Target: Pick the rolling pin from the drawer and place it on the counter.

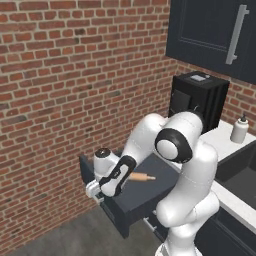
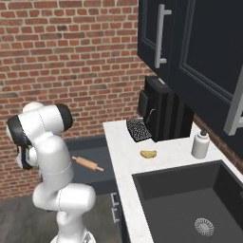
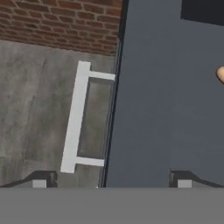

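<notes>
The rolling pin (image 1: 142, 177) lies loose on the floor of the drawer (image 1: 145, 192), which stands pulled out from under the counter (image 2: 171, 154). It lies flat, somewhat askew to the drawer's sides, with bare dark floor all around it, so nothing crowds it.

My pincer (image 3: 111, 183) hangs over the drawer's front edge, looking straight down. Its two tips are set wide apart with nothing between them, one over the grey floor beyond the drawer front, the other over the drawer's inside. The silver handle (image 3: 78, 117) sits just below me, and one end of the pin peeks in at the right edge of the hand view, so I judge I am off to one side and must shift across before I can close on it.

On the counter stand a black coffee machine (image 2: 163, 114), a yellowish lump (image 2: 148, 154) and a white soap bottle (image 2: 200, 144) by the sink (image 2: 190, 204). The white strip near the lump looks free for the pin.
</notes>
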